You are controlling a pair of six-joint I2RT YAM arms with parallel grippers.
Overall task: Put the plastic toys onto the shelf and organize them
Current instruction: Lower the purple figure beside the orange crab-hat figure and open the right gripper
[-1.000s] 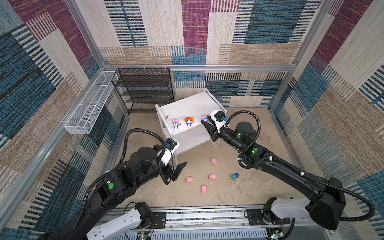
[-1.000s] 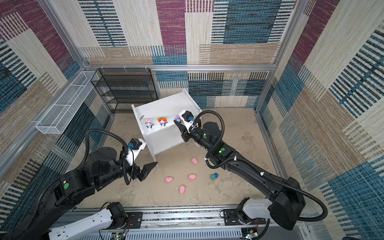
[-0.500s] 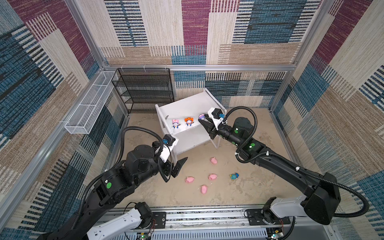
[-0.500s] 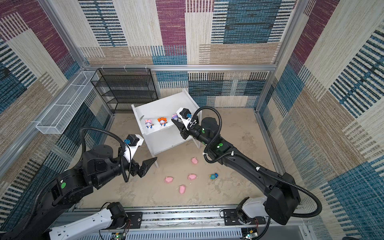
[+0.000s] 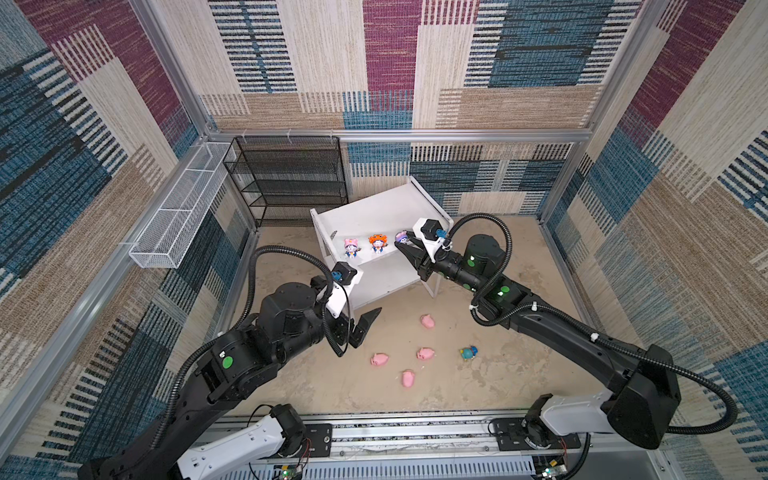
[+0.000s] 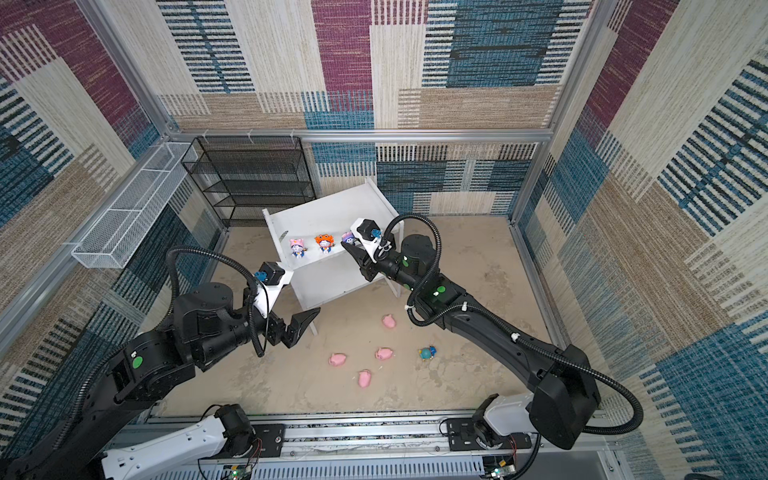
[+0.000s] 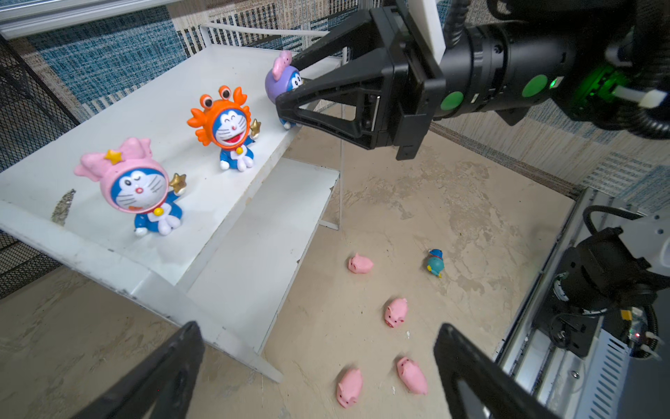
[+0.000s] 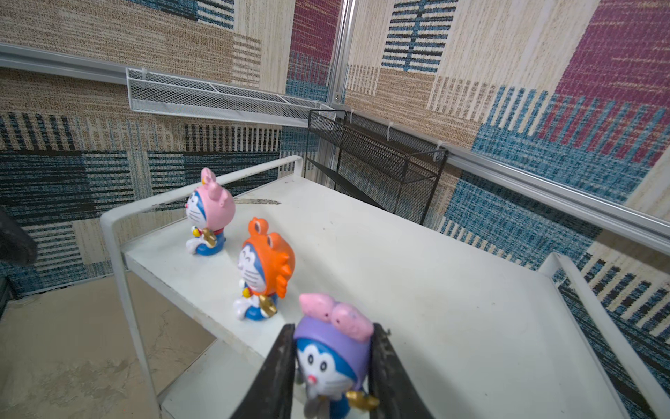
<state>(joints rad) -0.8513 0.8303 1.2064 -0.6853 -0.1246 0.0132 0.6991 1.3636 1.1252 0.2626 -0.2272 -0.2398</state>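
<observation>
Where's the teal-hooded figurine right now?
In both top views the teal-hooded figurine lies on the floor, just right of the nearest pink pig, in front of the white shelf.

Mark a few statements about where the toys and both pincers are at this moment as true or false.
1. The pink-hooded figurine and the orange-hooded figurine stand on the top board of the shelf. True.
2. The right pincer is shut on the purple-hooded figurine. True.
3. All four toy pigs sit on the lower board. False: the pigs lie on the floor.
4. The left pincer is open and holds nothing. True.
5. The teal-hooded toy stands beside the orange one. False: the teal-hooded figurine lies on the floor, apart from the shelf.
</observation>
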